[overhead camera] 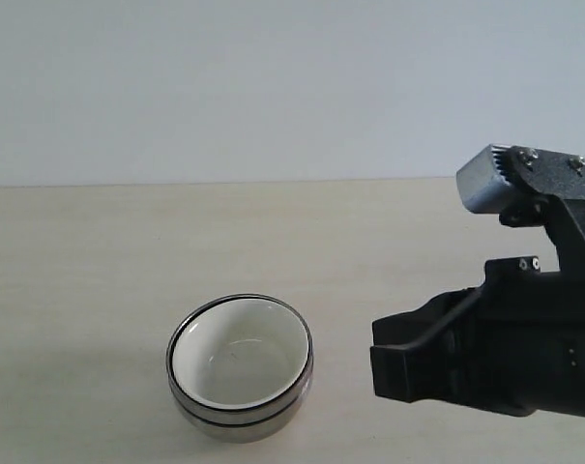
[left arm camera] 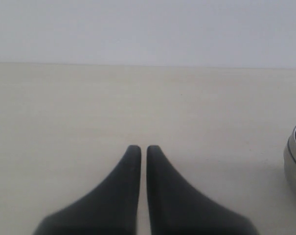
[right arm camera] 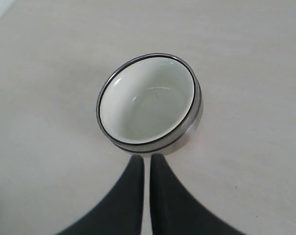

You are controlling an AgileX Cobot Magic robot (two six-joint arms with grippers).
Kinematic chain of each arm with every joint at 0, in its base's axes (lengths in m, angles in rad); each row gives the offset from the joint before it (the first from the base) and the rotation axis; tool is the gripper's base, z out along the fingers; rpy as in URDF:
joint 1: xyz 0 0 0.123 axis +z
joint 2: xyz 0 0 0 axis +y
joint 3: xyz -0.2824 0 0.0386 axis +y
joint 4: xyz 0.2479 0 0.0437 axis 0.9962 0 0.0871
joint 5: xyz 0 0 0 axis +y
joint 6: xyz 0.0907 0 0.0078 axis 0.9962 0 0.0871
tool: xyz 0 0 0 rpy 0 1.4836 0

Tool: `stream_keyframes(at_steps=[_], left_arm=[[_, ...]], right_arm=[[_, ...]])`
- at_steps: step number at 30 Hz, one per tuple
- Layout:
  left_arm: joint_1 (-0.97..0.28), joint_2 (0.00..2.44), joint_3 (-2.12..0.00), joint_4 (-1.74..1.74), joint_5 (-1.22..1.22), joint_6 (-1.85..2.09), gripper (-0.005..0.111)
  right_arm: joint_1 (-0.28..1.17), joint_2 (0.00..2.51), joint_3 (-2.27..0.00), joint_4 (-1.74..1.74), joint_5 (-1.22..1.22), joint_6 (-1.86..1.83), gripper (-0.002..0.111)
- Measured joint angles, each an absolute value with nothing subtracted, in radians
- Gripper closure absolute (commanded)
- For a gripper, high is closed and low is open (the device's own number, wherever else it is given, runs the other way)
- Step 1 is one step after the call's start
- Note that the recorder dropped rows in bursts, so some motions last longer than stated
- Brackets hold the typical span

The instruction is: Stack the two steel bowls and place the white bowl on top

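Right arm (overhead camera: 510,353): black, bulky, high over worktop (overhead camera: 99,261) near right edge, silver housing on top. Right tool (right arm camera: 147,159): angled downward, fingers almost touching, thin slit between, nothing held. Left tool (left arm camera: 144,149): roughly level above worktop, fingers nearly together, empty.

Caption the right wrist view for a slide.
White bowl nested inside the stacked steel bowls on the pale table, with the right hand shut, empty and clear of the stack.

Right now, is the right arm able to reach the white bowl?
Probably yes. The right gripper is close to the white bowl, nested in the steel bowls, with only table between. Its jaws are shut, so they must open first.
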State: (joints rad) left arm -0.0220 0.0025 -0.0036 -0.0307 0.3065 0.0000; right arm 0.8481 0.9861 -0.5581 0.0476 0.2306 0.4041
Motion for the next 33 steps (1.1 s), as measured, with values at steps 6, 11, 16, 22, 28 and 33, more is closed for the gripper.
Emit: stream_keyframes(at_steps=[6,11,16,22,28,33], left_arm=[[-0.022,0.003,-0.004,-0.031,0.307,0.000,0.103],[-0.022,0.003,-0.004,-0.031,0.307,0.000,0.103],[-0.022,0.003,-0.004,-0.031,0.307,0.000,0.103],[-0.022,0.003,-0.004,-0.031,0.307,0.000,0.103],[-0.022,0.003,-0.004,-0.031,0.307,0.000,0.103],[-0.022,0.003,-0.004,-0.031,0.307,0.000,0.103]], right_arm=[[0.848,0.985,-0.558,0.000,0.231,0.352,0.108],[0.839,0.985,-0.531,-0.058,0.173,0.272,0.108],[0.685,0.849,-0.386,-0.069,0.015,0.307,0.108],[0.460,0.536,-0.201,-0.063,-0.027,0.351,0.108],[0.302,0.303,-0.051,-0.063,-0.027,0.353,0.108],[0.231,0.152,-0.006,-0.063,-0.006,0.353,0.108]])
